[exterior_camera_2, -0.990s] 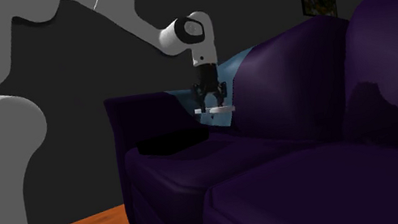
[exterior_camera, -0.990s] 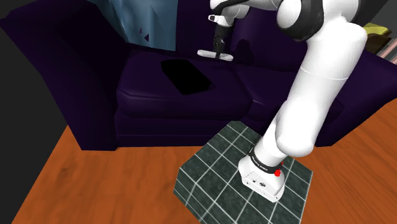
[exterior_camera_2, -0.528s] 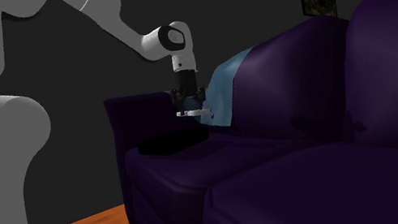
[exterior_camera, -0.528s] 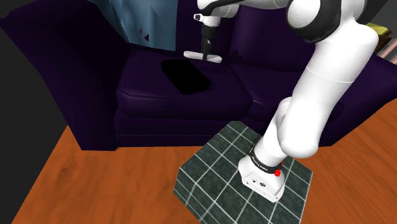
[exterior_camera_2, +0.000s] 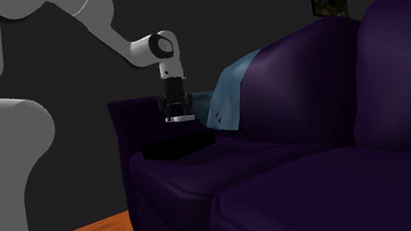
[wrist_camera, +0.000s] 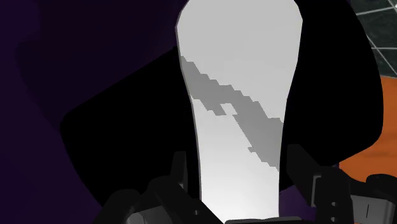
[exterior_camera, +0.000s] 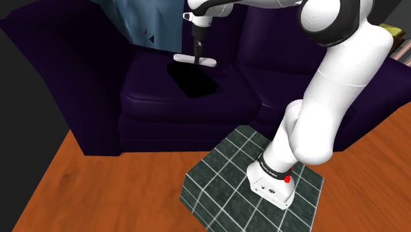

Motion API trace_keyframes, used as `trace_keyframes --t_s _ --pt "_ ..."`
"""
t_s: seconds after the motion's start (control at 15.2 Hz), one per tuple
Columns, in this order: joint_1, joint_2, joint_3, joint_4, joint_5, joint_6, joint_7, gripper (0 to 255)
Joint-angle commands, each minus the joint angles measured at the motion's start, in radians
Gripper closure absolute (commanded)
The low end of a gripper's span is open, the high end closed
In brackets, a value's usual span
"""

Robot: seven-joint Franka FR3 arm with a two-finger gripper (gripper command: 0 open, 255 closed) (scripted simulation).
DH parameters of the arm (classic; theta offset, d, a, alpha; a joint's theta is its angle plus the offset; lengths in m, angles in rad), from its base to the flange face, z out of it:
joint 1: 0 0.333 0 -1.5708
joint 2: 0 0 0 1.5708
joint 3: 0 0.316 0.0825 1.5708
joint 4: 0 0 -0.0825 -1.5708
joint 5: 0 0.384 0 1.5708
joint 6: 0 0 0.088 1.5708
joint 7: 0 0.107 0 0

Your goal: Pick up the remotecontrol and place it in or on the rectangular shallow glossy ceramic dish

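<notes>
Over the shoulder: gripper (exterior_camera: 197, 56) clamped on the white remote (exterior_camera: 209, 62), poised above the far end of the black dish (exterior_camera: 194, 82) on the sofa (exterior_camera: 85, 79). Second exterior view: seemingly clear of it, though dim. Down the wrist: lower level, release once centred.

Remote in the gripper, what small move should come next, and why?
Probably lower it straight down. The gripper is shut on the white remote, which hangs above the black dish on the sofa. The wrist view shows the dish on both sides of the remote, and the second exterior view shows a gap between them.
</notes>
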Motion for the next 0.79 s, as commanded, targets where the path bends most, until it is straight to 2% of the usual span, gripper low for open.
trace_keyframes --t_s 0.0,0.73 --pt "0.004 0.008 0.004 -0.013 0.006 0.020 0.007 255" --pt "-0.006 0.067 0.013 -0.100 0.049 0.154 -0.023 255"
